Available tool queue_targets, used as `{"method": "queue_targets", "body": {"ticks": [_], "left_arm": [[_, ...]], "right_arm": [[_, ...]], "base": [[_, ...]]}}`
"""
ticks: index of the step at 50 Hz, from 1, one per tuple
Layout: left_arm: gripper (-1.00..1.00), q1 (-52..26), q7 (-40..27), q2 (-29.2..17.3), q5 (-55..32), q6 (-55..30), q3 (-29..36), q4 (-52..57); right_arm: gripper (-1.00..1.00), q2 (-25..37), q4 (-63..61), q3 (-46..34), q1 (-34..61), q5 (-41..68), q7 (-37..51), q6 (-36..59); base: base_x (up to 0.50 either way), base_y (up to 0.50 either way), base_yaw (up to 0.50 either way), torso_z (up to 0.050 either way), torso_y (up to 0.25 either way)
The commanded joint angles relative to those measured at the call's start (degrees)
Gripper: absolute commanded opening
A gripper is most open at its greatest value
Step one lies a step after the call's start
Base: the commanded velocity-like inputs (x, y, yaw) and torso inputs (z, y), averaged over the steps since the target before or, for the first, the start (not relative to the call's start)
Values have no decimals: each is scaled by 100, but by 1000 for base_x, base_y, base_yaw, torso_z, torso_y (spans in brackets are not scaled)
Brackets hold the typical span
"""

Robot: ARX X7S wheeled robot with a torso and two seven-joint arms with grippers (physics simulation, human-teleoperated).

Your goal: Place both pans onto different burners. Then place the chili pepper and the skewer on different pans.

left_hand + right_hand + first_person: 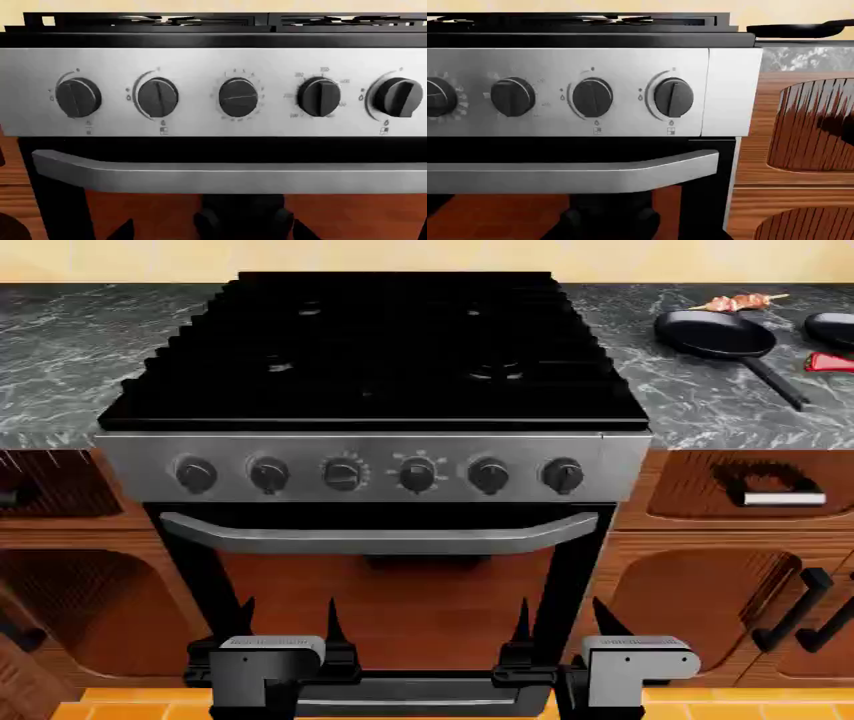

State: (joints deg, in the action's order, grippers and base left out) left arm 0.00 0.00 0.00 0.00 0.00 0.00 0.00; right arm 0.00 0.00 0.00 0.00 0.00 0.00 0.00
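You face a black-topped steel stove (pixel 374 350) set into a dark grey marbled stone counter (pixel 80 350), with reddish wooden cabinets (pixel 727 570) either side and orange floor tiles (pixel 134 708) below. One round black frying pan (pixel 714 333) sits on the counter right of the stove; the second (pixel 834 328) lies partly cut off at the edge. The meat skewer (pixel 737 302) lies behind the first pan, the red chili pepper (pixel 834 362) near its handle. Your left gripper (pixel 287 635) and right gripper (pixel 561 635) hang low before the oven door, fingers spread wide, holding nothing.

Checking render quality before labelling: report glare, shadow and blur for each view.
Head view: sharp; stove top nearly pure black, swallowing the burners; soft sheen on the steel panel. Left wrist view: crisp knobs, bright band along the oven handle. Right wrist view: sharp, same handle highlight.
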Motion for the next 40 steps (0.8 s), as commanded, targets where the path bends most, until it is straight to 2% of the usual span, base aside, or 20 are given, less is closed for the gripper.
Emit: {"method": "queue_targets", "body": {"ticks": [1,14,40], "left_arm": [[100,9,-116,-87,-77,10,114,20],[100,153,-483,-295,-135,-26,394,351],[100,319,-670,-542,-402,28,556,612]], "right_arm": [[100,93,-22,-115,-10,93,101,-5],[100,306,-199,-377,-74,187,346,-44],[100,498,-327,-675,-114,321,583,-39]], "base": [[0,0,0,0,0],[0,-480,0,0,0],[0,-500,0,0,0]]}}
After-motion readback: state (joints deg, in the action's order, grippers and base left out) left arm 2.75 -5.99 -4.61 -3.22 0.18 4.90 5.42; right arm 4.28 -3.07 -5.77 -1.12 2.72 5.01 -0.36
